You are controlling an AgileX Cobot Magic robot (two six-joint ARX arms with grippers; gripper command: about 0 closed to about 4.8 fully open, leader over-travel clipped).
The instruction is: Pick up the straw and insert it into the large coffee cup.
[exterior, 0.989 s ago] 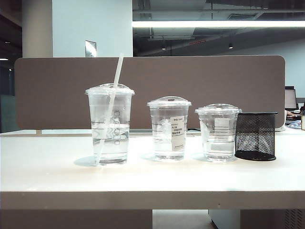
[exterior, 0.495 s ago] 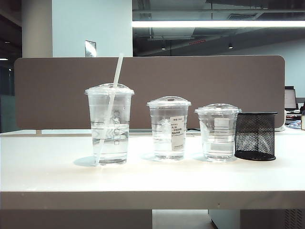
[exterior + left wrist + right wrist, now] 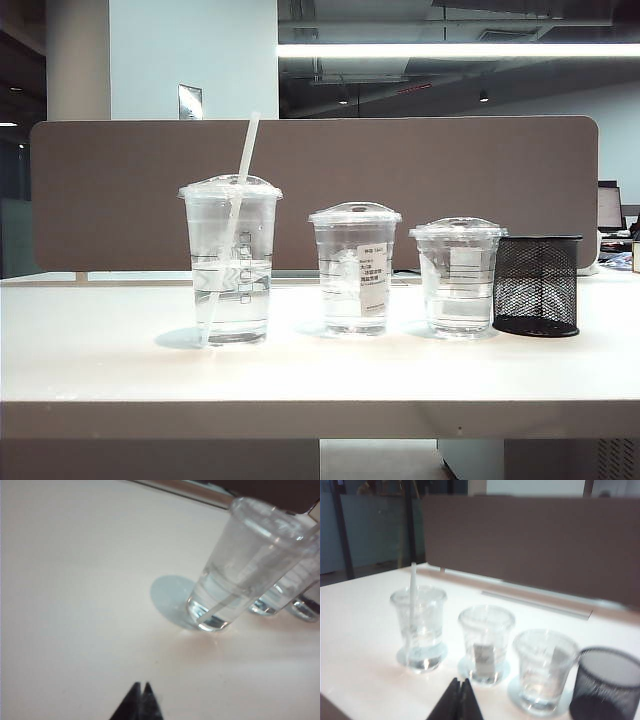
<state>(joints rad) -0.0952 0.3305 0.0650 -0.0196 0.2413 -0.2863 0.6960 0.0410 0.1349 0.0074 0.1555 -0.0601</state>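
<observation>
Standing through the domed lid of the tall clear plastic large coffee cup [image 3: 230,262] near the white table's [image 3: 100,360] left edge, the long thin white straw [image 3: 243,152] looked fully inserted; the left gripper [image 3: 142,686] and right gripper [image 3: 459,682] hung pinched together, empty, apart from the cups.

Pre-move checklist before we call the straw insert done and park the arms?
1. Straw through the lid of the large cup: ok, lower end sits in the water, top sticks out above the lid.
2. Large cup upright on the table: ok.
3. Medium cup and short cup upright, lids on: ok.
4. Left gripper empty: ok, shut on nothing, above bare table short of the large cup.
5. Right gripper empty: ok, shut, back from the row of cups.
6. Mesh holder upright beside the short cup: ok; whether they touch, cannot tell.
</observation>
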